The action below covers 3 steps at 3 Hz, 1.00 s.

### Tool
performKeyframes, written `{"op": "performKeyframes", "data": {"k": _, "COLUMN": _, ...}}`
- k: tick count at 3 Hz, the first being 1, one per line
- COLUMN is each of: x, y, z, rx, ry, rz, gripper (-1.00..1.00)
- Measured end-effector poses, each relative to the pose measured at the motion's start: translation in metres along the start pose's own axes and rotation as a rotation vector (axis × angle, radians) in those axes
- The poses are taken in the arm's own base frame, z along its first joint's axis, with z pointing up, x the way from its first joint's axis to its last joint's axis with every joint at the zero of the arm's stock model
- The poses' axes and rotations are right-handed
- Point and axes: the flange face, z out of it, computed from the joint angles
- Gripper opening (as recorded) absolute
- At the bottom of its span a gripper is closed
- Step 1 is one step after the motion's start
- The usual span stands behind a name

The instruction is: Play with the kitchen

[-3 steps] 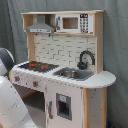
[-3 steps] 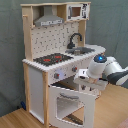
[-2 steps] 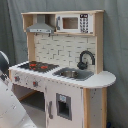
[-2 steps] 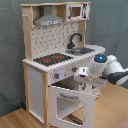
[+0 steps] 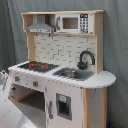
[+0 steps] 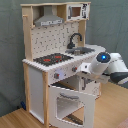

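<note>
First exterior view: the kitchen (image 5: 62, 70) is shown upright against a grey curtain (image 5: 12, 30), with the black faucet (image 5: 86, 59) beside the sink (image 5: 72, 74); the white arm (image 5: 10, 112) is seen at the first exterior view's lower left. Second exterior view: the arm is placed beside the front panel, above the opened oven door (image 6: 70, 102); the fingers' state cannot be told.

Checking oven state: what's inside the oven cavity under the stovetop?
The oven door hangs open below the stovetop. In the second exterior view the cavity shows only shadow and bare wood; the door and the arm cover much of it.
</note>
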Motion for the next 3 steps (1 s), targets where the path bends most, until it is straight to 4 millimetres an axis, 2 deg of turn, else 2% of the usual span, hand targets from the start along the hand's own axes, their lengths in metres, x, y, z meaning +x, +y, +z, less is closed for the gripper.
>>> {"op": "performKeyframes", "data": {"k": 3, "x": -0.029, "y": -0.005, "z": -0.048, "rx": -0.218, "ry": -0.135, "rz": 0.015, "gripper": 1.0}}
